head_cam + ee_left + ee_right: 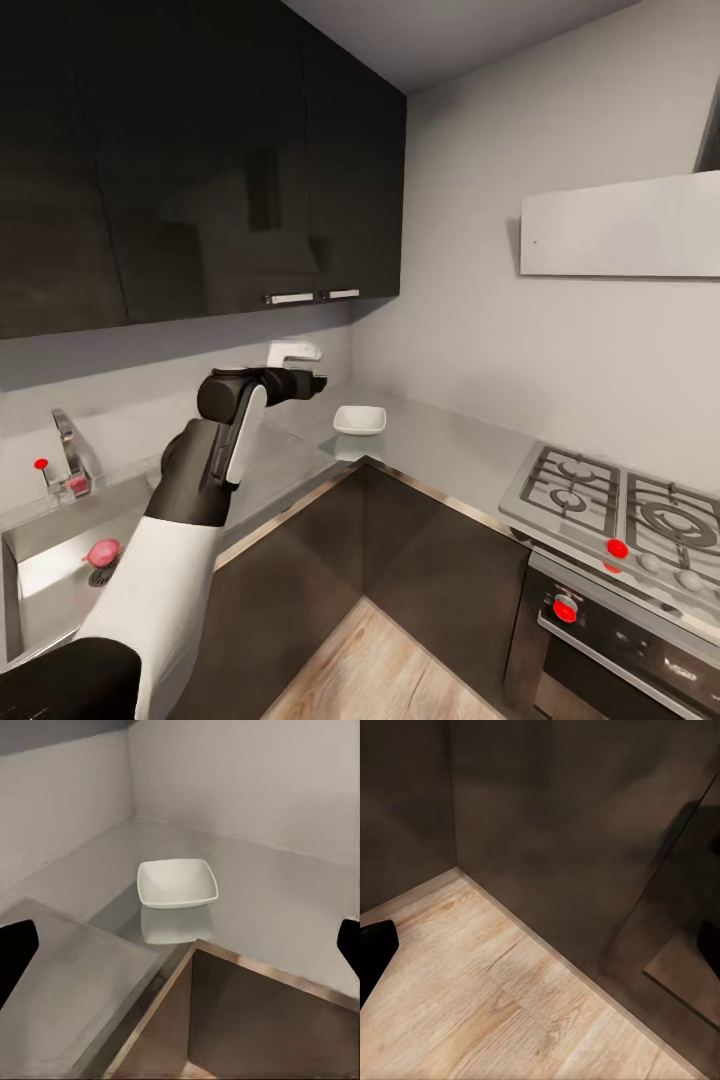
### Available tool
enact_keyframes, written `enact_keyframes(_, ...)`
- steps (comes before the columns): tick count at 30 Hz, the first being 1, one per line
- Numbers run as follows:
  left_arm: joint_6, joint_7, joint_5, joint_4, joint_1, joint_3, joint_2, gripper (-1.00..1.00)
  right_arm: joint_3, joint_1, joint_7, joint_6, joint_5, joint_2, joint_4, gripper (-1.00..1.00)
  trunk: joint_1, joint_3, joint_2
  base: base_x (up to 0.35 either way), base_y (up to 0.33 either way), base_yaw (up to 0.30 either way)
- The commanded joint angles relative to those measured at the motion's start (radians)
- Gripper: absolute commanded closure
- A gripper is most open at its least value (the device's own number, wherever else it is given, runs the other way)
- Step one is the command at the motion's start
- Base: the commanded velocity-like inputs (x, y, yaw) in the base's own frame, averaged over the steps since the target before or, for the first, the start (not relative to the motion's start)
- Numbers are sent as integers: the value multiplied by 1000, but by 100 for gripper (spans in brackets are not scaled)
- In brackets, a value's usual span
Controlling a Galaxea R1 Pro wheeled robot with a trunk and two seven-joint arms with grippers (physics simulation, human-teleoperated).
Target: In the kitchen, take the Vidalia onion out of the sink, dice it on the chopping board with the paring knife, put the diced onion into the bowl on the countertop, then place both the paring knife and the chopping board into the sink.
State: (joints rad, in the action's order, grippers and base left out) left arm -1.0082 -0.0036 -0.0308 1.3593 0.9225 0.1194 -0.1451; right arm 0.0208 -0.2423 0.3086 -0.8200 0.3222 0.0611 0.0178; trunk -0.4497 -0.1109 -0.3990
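Note:
The pink-red Vidalia onion [103, 550] lies in the steel sink [45, 585] at the left, beside the round drain. Behind it rises the chrome tap [70, 448] with its red knob [41, 464]. The white square bowl [360, 420] [177, 883] stands empty on the grey countertop [440, 445] in the corner. My left gripper [316, 381] [180, 949] hovers above the counter, short of the bowl, open and holding nothing. My right gripper [540, 945] is open and empty, low over the wooden floor [487, 997]. The chopping board and paring knife are out of view.
A gas stove [620, 500] with red knobs sits at the right, under a white hood [620, 230]. Dark upper cabinets [200, 160] hang over the sink side. Dark base cabinets [400, 560] form an inner corner around the wooden floor [400, 670].

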Motion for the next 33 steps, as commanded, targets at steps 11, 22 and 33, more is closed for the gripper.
enact_keyframes(11, -3, -5, -3, -68, 2, 5, 7, -100, 2, 0, 9, 48, 9, 17, -2, -100, 0, 0, -1, 0, 0, 0)
enact_keyframes(22, -3, -5, -3, -64, 3, 5, 8, -100, 5, 0, -70, 178, 5, 19, -1, -100, 0, 11, -1, 163, 0, 0)
enact_keyframes(33, 0, -6, -2, -74, 0, 5, 11, -100, 11, 147, -113, 355, -144, 36, -3, -100, 0, 24, -1, 168, 0, 0)
